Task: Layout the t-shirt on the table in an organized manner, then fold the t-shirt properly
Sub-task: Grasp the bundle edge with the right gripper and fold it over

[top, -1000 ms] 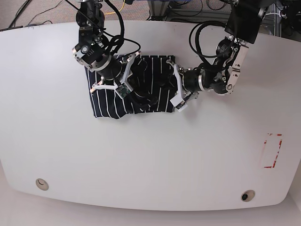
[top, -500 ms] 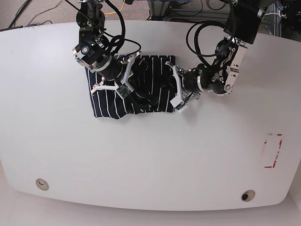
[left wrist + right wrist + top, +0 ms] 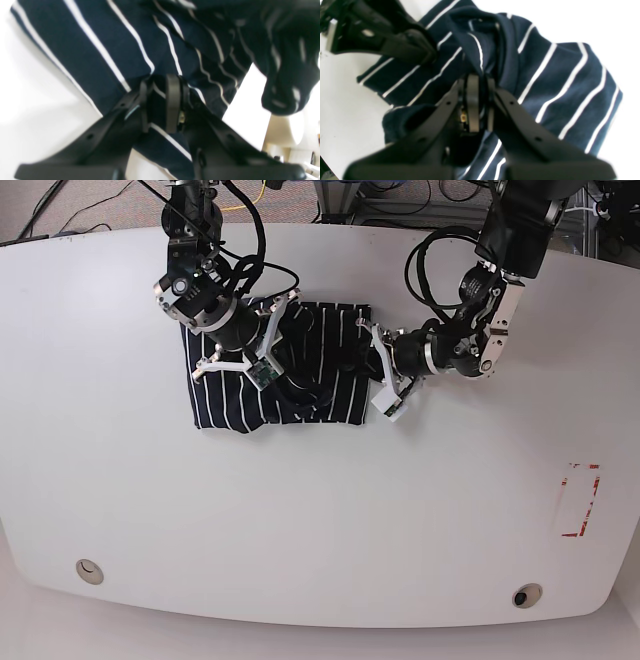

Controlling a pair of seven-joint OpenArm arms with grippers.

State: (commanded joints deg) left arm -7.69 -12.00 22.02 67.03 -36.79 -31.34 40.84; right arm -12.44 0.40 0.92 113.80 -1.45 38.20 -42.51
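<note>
I have both sets of jaws pinched down on the shirt [image 3: 300, 375], which lies bunched in a rough block on the far half of the worktop [image 3: 320, 520], well apart from the red outline mark [image 3: 579, 500].

On the left wrist view, the left jaws [image 3: 160, 110] are nearly closed, with a fold of striped cloth trapped between the pads; dark fabric runs away above and to both sides of them, and a loose lump hangs off to their right. On the right wrist view, the right jaws [image 3: 477, 105] are just as tight, gripping a raised ridge of cloth that stands up directly ahead of the tips, with flatter striped fabric spreading off to their right. The other arm's fingers show at the upper left of that view, touching the same garment.

Compared with a second ago, the change is small. In the base view the left arm [image 3: 455, 350] has swung its elbow a little and its jaws have shifted slightly along the near right edge of the shirt, which looks a touch tauter there. The right arm [image 3: 215, 315] and the shirt's outline have hardly moved.

I read this as the very start of the layout: both grips are secured, but the garment is not yet spread. Next I would draw the two holds apart and lift gently to open it. Since both pinches may hold several layers, it could rise as one clump.
</note>
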